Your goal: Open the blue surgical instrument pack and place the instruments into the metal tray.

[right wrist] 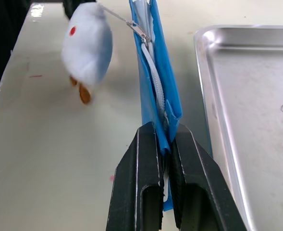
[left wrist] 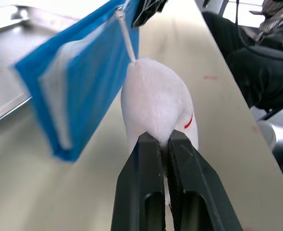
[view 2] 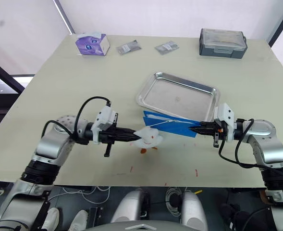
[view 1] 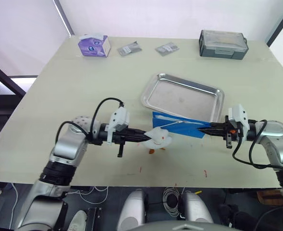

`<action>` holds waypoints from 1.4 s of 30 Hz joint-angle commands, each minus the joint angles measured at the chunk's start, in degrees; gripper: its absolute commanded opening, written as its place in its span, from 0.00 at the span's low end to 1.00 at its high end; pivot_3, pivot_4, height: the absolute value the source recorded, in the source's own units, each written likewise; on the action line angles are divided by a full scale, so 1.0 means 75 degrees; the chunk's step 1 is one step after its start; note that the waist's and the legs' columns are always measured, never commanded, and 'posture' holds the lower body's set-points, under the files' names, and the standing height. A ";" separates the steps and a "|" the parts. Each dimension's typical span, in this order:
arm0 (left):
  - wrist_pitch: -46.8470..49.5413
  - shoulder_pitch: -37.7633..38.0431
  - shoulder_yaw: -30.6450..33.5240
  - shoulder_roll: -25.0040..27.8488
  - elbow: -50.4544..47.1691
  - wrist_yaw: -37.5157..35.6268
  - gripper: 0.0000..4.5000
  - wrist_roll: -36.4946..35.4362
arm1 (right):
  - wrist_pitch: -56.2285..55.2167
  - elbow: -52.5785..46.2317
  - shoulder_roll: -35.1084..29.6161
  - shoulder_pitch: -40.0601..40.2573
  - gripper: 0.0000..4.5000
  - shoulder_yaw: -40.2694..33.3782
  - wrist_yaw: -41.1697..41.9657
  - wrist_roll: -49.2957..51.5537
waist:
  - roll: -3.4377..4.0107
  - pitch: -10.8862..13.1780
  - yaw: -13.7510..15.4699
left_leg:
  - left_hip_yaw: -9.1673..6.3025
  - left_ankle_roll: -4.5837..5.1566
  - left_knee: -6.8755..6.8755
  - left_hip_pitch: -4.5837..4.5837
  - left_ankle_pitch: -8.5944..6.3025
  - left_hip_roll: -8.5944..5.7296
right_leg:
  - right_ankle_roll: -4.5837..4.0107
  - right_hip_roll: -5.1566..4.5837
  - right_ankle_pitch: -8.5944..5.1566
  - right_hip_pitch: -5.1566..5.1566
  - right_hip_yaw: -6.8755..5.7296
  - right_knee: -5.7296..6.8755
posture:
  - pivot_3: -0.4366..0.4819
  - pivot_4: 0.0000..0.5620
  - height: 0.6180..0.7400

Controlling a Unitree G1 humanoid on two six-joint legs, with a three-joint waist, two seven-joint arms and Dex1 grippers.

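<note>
Pinching white plush toy (view 1: 158, 138) with left gripper (view 1: 142, 136), right gripper (view 1: 206, 129) clamped on blue pack (view 1: 179, 125), beside metal tray (view 1: 156, 81).

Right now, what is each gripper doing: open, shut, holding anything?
Left gripper: shut on the white plush charm chained to the zip pull.
Right gripper: shut on the edge of the blue surgical instrument pack, beside the metal tray.

Lab bench, pale table (view 1: 59, 86), steel tray (view 1: 182, 98), cables underneath

Pack: blue surgical instrument pack (view 1: 179, 127) — on edge, lifted off the counter, just beside the tray.
Tray: metal tray (view 1: 156, 84) — shiny, flat.
</note>
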 commanded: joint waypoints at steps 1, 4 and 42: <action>-0.0081 -0.0033 0.0141 0.0307 0.0194 -0.0235 0.00 0.0000 | -0.0186 -0.0091 -0.0019 -0.0101 0.00 -0.0184 0.0073 0.0173 | -0.0002 0.0001 0.0003 | 0.0000 0.0000 0.0000 -0.0001 0.0000 0.0000 | 0.0000 -0.0001 0.0000 0.0000 0.0000 0.0000 | 0.48 0.27 0.89; -0.0217 -0.0097 0.0186 0.0460 0.0472 -0.0298 0.00 0.0122 | -0.0212 -0.0077 -0.0015 -0.0092 0.00 -0.0191 0.0107 0.0166 | 0.0000 0.0001 -0.0015 | 0.0004 0.0000 0.0001 -0.0002 0.0000 0.0000 | 0.0000 0.0002 0.0000 -0.0001 -0.0002 0.0001 | 0.48 0.27 0.89; -0.2133 -0.0772 -0.0154 -0.0642 0.4401 0.0570 0.00 0.1856 | 0.0483 -0.0860 0.0158 0.0160 0.00 -0.0609 -0.0312 0.1266 | 0.0046 -0.0031 0.0151 | 0.0021 0.0000 0.0006 0.0003 0.0000 -0.0020 | 0.0003 -0.0019 0.0001 0.0012 -0.0009 0.0003 | 0.48 0.27 0.89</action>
